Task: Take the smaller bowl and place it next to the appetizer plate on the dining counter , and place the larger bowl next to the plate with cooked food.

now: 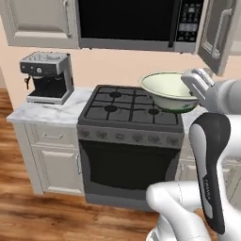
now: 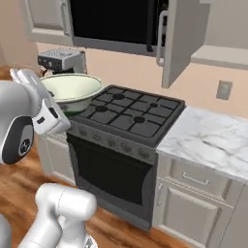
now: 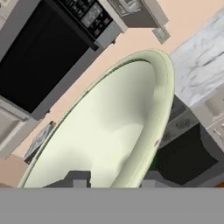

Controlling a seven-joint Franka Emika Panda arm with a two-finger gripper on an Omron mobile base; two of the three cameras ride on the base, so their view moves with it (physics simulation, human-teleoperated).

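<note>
The larger bowl (image 1: 167, 89), cream-white with a dark green band low on its outside, hangs tilted in the air over the right side of the stove. My gripper (image 1: 190, 96) is shut on its rim from the right. From the other side the bowl (image 2: 72, 89) sits just above the stove's left edge, with the gripper (image 2: 60, 107) at its near rim. In the hand view the bowl's pale inside (image 3: 109, 131) spreads ahead of the gripper (image 3: 113, 180), one finger inside the rim and one outside. The smaller bowl, both plates and the dining counter are out of view.
A black gas stove (image 1: 129, 113) with an oven below stands straight ahead. A coffee machine (image 1: 47, 77) sits on the marble counter to its left. A microwave (image 1: 136, 21) hangs above, and an open cabinet door (image 2: 177, 38) juts out beside it. More marble counter (image 2: 213, 138) lies right.
</note>
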